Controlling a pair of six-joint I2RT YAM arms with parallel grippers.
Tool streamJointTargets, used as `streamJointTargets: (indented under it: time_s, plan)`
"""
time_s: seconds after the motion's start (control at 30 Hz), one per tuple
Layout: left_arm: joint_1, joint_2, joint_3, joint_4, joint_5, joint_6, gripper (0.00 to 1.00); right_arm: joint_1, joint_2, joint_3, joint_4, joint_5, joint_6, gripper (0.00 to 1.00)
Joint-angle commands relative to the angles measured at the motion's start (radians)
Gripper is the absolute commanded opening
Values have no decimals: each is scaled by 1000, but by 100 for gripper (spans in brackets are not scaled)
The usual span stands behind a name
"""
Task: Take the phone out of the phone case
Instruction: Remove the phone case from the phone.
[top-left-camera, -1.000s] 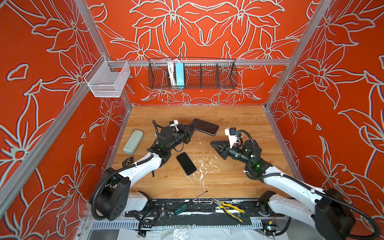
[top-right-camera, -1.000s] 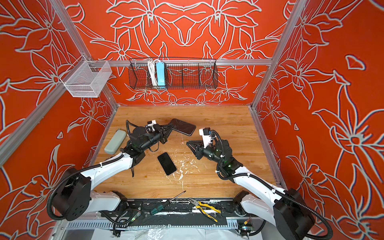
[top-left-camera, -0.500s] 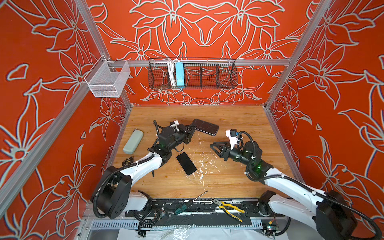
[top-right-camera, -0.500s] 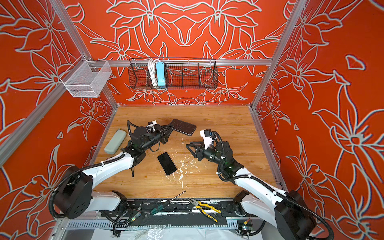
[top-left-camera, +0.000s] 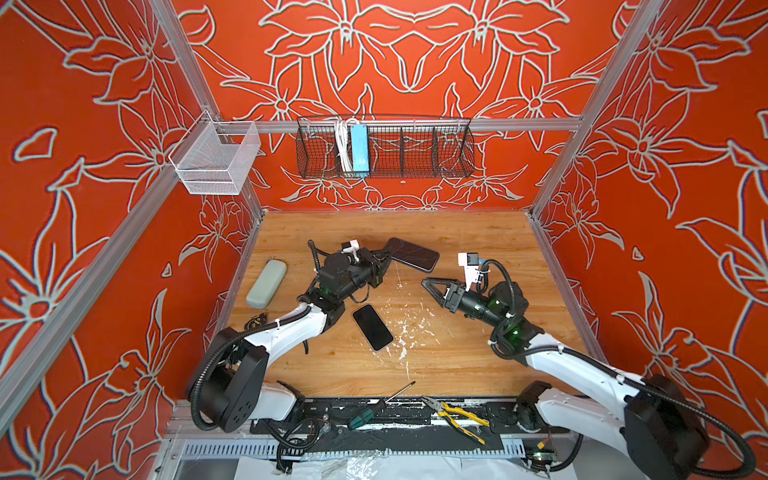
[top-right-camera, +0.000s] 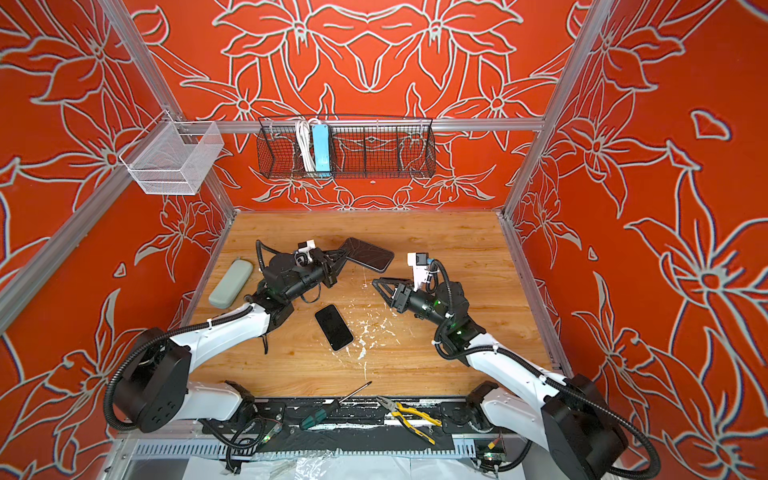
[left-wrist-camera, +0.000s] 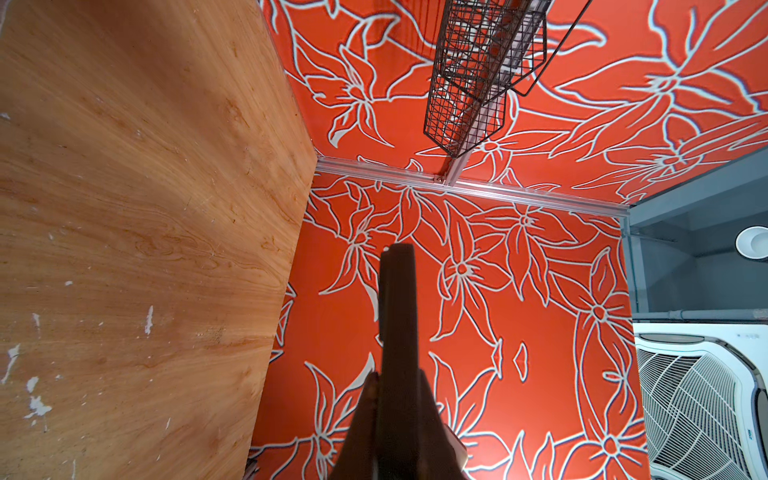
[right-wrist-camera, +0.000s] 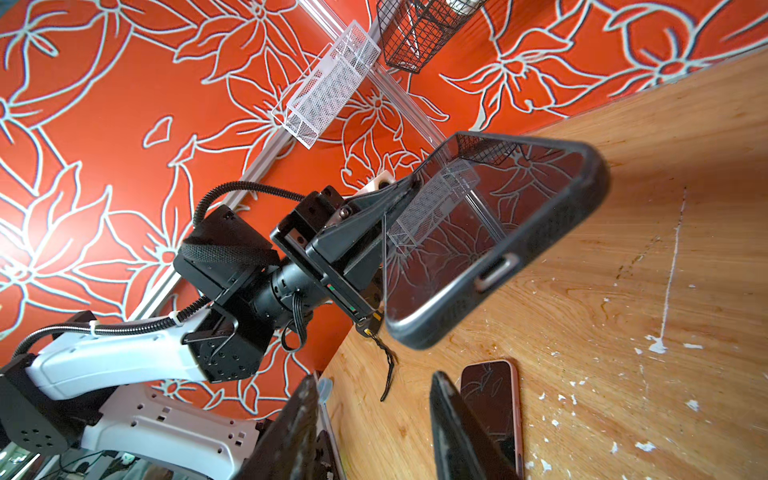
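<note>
Black and matte at its rim, the phone case hangs clear of the wooden table, above the middle of its far half. The phone sits inside the case, and its glossy screen mirrors the wall baskets. The left gripper is clamped on one short end of the case and holds it out roughly level. In the left wrist view the case shows edge-on between the two closed fingers.

The right gripper hovers above the table's middle, nearer the right edge, and points toward the held case without touching it. In the right wrist view its fingers stand apart with nothing between them.

A second phone, bare with a pinkish rim, lies flat with its screen up near the table's centre, beside a scatter of white flecks. A grey-green glasses case rests along the left edge. At the front edge lie a screwdriver and yellow-handled pliers.

On the back wall a black wire basket holds a blue power strip. A white mesh basket hangs at the back left corner.
</note>
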Motion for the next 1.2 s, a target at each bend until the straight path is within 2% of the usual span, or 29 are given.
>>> streamJointTargets:
  time_s: [0.0,0.57,1.17]
  plan:
    - [0,-4,34,110,22,-8,0,-5,35,30,102,23,85,44]
    - [0,-10,38,107,28,-10,0,-7,68,58,106,65,41,37]
    - [0,-17,32,115,34,-34,0,-10,99,58,128,66,-15,18]
